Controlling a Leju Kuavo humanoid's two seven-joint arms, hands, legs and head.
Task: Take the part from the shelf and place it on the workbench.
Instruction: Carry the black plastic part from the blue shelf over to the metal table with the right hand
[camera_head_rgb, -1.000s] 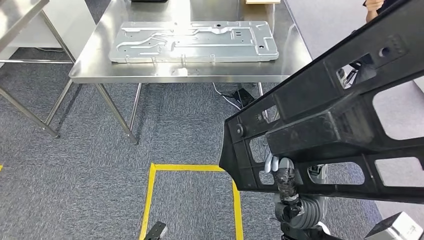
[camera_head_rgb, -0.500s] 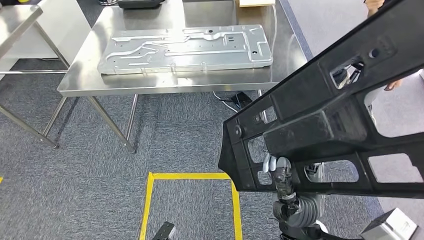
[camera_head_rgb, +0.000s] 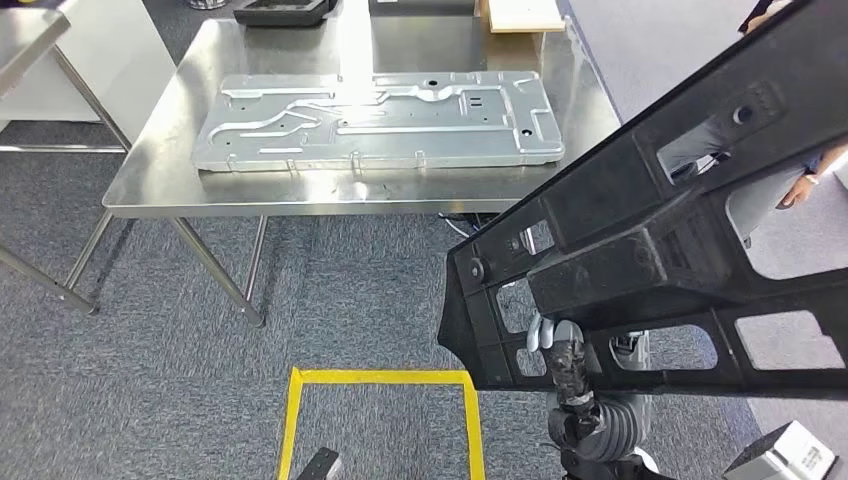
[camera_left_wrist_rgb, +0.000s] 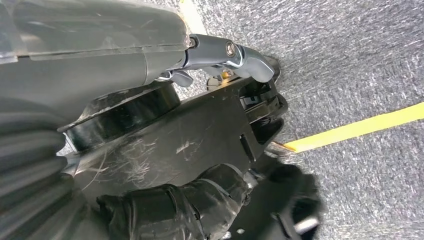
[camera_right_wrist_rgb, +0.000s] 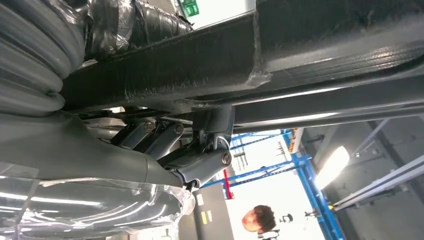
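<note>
Since a second ago my whole head view has shifted: the workbench (camera_head_rgb: 160, 185) now sits a little lower, which I read as the camera moving, not the table. The black part (camera_head_rgb: 650, 250), a long plastic frame with cut-out windows, keeps its place across the right of my view, raised above the carpet and tilted up toward the right.

My right hand (camera_head_rgb: 560, 345) grasps the part from below, fingers (camera_head_rgb: 568, 362) wrapped over its lower rail; the right wrist view shows the thumb (camera_right_wrist_rgb: 200, 165) pressed against a black bar of it. My left hand (camera_left_wrist_rgb: 165, 210) hangs low over the carpet, its dark fingers open, with a black piece beside them; I cannot tell whether it is holding anything.

On the workbench lies a large stamped metal panel (camera_head_rgb: 375, 120), flat. Behind it sit a black tray (camera_head_rgb: 280, 12) and a tan board (camera_head_rgb: 525, 14); what the tray contains I cannot make out. Yellow tape (camera_head_rgb: 380, 378) marks a square on the floor between me and the bench. A person (camera_head_rgb: 790, 160) stands at the right, partly hidden behind the part.
</note>
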